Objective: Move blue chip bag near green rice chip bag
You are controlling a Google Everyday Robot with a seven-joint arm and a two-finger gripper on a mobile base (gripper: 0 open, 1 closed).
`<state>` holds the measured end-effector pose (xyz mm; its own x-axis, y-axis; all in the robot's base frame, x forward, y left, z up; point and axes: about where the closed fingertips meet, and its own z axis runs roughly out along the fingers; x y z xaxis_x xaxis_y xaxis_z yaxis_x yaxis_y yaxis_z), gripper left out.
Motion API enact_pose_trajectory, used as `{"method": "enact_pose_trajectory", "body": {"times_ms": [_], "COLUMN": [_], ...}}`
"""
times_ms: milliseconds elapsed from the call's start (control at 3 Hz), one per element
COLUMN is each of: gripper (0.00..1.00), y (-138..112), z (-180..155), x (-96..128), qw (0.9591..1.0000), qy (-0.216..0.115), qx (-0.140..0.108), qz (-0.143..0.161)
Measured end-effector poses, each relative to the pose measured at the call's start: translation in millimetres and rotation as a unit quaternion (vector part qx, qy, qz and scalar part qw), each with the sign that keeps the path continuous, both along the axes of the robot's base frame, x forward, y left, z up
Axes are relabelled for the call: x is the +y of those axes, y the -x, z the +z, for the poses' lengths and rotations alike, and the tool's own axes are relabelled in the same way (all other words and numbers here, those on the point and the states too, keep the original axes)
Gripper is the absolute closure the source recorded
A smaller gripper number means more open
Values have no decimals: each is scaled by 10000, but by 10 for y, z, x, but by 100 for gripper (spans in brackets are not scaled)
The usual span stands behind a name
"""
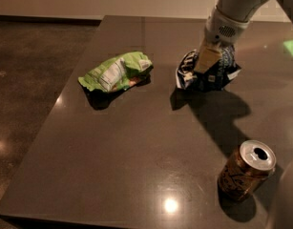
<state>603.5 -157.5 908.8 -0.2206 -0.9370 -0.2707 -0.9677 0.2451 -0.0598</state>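
Brown can (246, 171) stands nearer camera than gripper, well apart, off route. Gripper (207, 61) pinches blue chip bag (224, 70) from above, bag seemingly just off table (136, 156). Green rice chip bag (115, 72) lies picture-left of gripper, near, long axis pointing roughly toward it.

place: unclear, indoors — dark table (136, 171), polished floor (26, 56) | end effector (206, 62) grips blue chip bag (223, 74)
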Motion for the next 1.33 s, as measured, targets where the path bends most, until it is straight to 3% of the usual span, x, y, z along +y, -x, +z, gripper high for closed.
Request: {"method": "enact_pose_trajectory", "body": {"times_ms": [333,1000,1333], "gripper": [100,59,35], "y": [-79,-128,-165], "z": [36,37,25], "x": [345,778,802], "qw": [9994,9978,9977], "qy": [-294,-526,-552], "qx": [-7,36,-14], "qz": [167,397,387]}}
